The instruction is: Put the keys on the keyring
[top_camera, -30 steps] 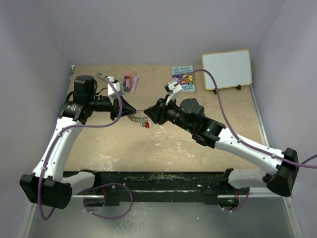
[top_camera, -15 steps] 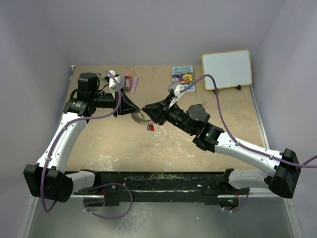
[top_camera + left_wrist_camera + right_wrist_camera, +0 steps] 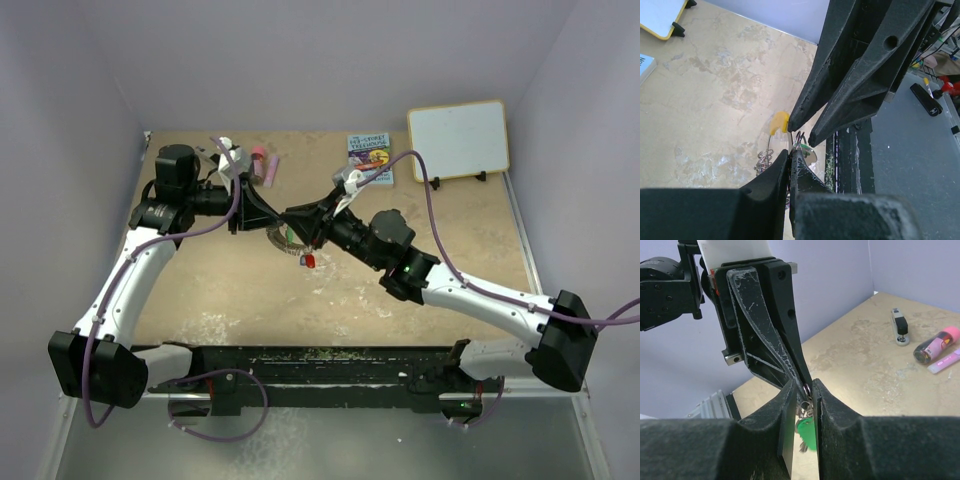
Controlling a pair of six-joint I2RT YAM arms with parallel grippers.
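Moved: right claw [image 3: 806,385] leftward to left claw [image 3: 790,155] | left: pinched on keyring [image 3: 779,123] | right: closing on keyring's end

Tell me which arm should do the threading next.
Right, probably. The right gripper has its jaws slightly open around the end of the keyring, which the left gripper clamps.

Green-tagged key [image 3: 807,432]; red-tagged key [image 3: 310,260]; keyring [image 3: 779,122], silver with a yellow stretch (table [image 3: 425,325]: mottled tan, pale patches).
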